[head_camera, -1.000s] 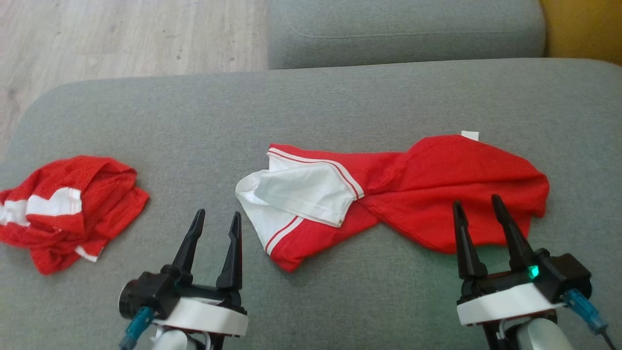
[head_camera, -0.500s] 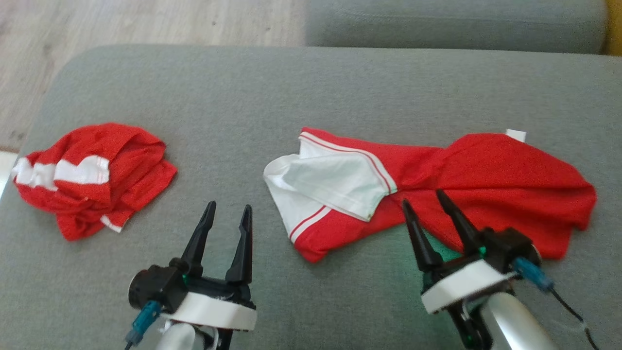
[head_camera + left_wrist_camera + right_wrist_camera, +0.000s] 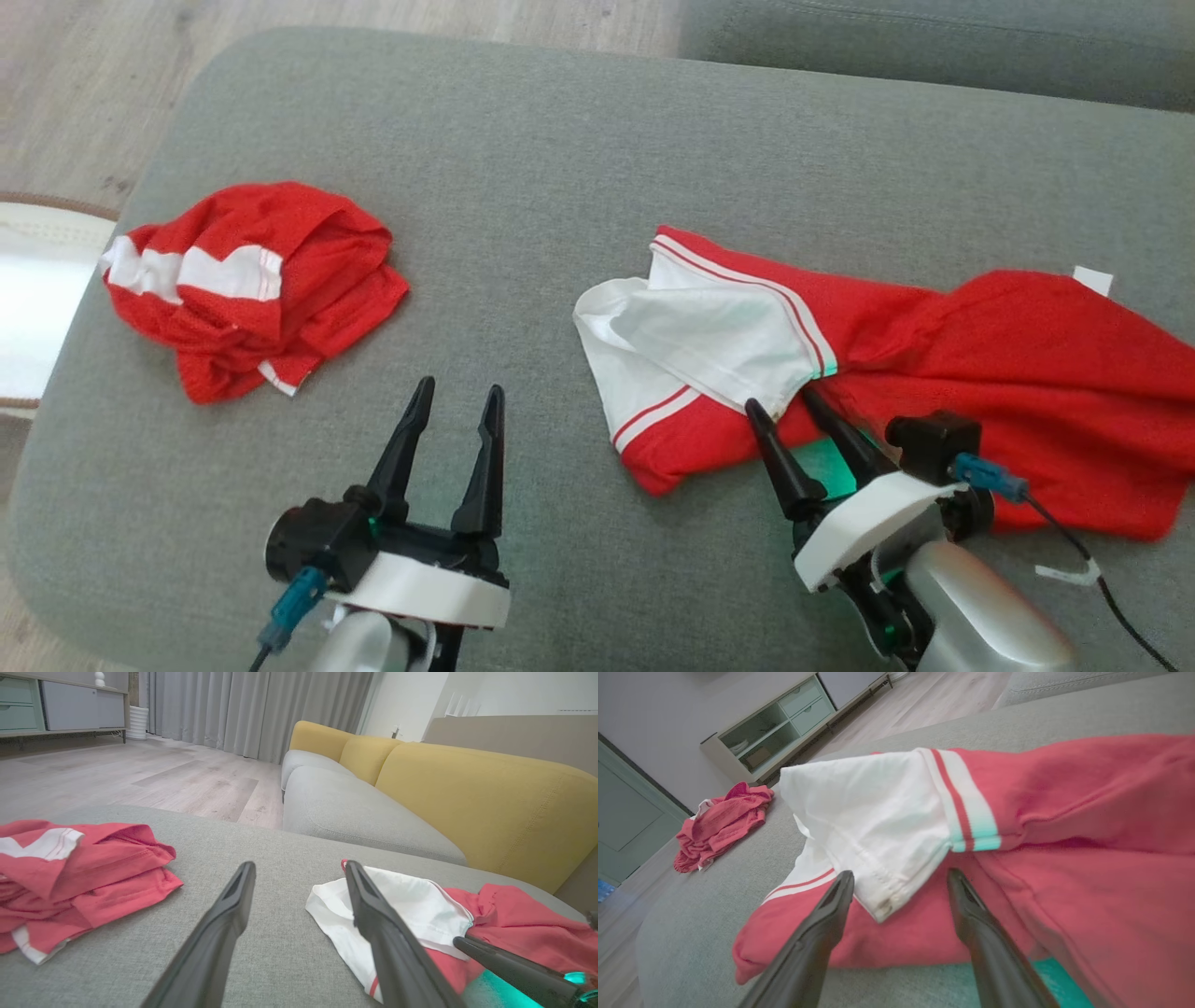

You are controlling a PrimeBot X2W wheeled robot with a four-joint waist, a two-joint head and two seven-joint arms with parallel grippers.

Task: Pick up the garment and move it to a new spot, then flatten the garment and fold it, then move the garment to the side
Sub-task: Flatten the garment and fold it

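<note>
Grey sofa cushion (image 3: 560, 140) is covered at right by the red garment (image 3: 1027, 373); right gripper (image 3: 780, 397) fingers are spread at its white part, left gripper (image 3: 460, 385) fingers spread, empty.

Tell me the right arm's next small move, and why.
Probably ease the right gripper forward and down over the white flap: its fingers stand open with the flap's corner between their tips, and the garment lies unheld on the cushion.
</note>
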